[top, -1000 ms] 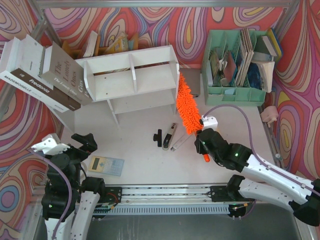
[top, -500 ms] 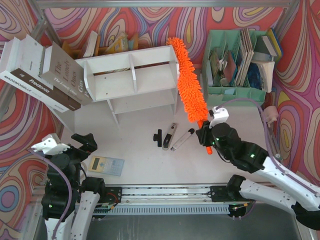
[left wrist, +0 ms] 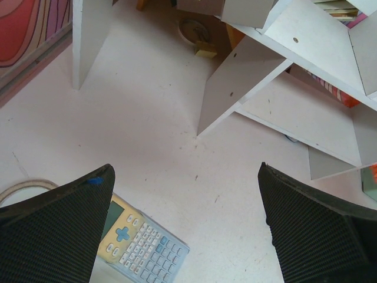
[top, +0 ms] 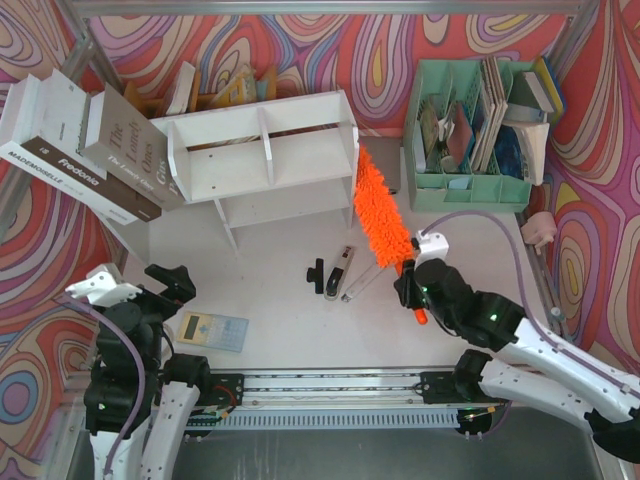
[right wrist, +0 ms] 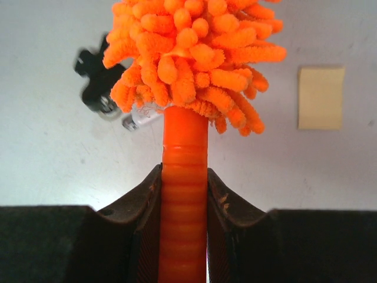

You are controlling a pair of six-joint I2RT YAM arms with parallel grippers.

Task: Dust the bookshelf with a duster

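Our right gripper (top: 411, 284) clamped the duster (top: 378, 208) by its handle; our left gripper (top: 170, 283) gaped, idle. Pushing too hard sideways might, we judged, have shoved the bookshelf (top: 262, 160) or twisted the handle loose.

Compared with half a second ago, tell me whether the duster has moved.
Yes. The duster has drawn back, down the picture: its tip, earlier past the bookshelf's far right corner, now lies beside its right end panel.

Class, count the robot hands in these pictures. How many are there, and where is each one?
2. The left hand, open, is near the calculator at the table's near-left; the right hand grips the duster's handle, centre-right.
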